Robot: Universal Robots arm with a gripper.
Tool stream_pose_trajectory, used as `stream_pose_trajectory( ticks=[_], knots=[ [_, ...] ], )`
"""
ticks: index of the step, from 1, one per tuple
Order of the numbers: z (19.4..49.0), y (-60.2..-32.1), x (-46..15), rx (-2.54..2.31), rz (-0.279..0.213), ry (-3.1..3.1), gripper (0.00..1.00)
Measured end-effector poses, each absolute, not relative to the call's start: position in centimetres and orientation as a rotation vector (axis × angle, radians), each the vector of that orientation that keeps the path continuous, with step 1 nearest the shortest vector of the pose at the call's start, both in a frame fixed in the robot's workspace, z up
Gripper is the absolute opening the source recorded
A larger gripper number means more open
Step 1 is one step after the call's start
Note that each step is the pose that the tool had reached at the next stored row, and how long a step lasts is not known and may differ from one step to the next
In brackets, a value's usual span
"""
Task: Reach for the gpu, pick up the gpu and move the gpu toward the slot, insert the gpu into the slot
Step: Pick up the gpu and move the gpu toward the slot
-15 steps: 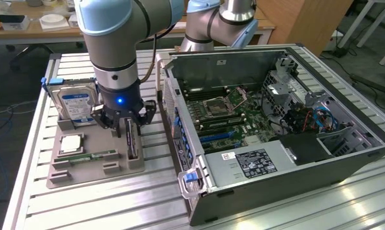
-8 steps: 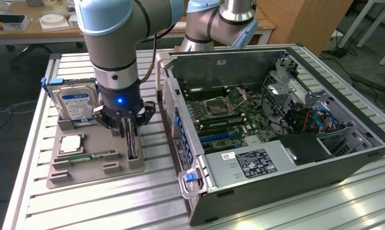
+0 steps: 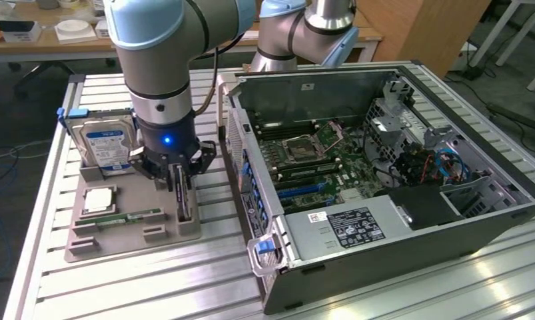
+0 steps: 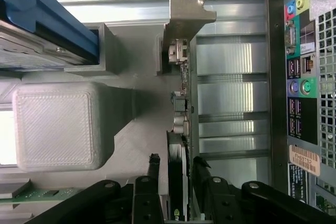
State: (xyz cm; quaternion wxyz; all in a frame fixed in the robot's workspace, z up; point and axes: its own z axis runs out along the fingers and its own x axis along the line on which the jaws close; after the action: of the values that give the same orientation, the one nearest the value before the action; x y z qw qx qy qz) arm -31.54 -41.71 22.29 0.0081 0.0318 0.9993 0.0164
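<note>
Grey printed tray (image 3: 120, 237) holds gpu (image 3: 184, 198) upright on edge.
Gripper (image 4: 177, 163) above tray, jaws open astride its top edge, gaps both sides, placed to pinch it.

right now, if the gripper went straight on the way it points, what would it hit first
The gpu, standing on edge in the grey tray directly under the gripper; how close is unclear.
</note>
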Motion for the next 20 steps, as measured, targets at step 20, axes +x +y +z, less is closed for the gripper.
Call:
stream_pose_trajectory(
  ticks=[20],
  knots=[
    [22.28, -41.72, -31.51, 0.070, 0.051, 3.125, 0.30]
  ],
)
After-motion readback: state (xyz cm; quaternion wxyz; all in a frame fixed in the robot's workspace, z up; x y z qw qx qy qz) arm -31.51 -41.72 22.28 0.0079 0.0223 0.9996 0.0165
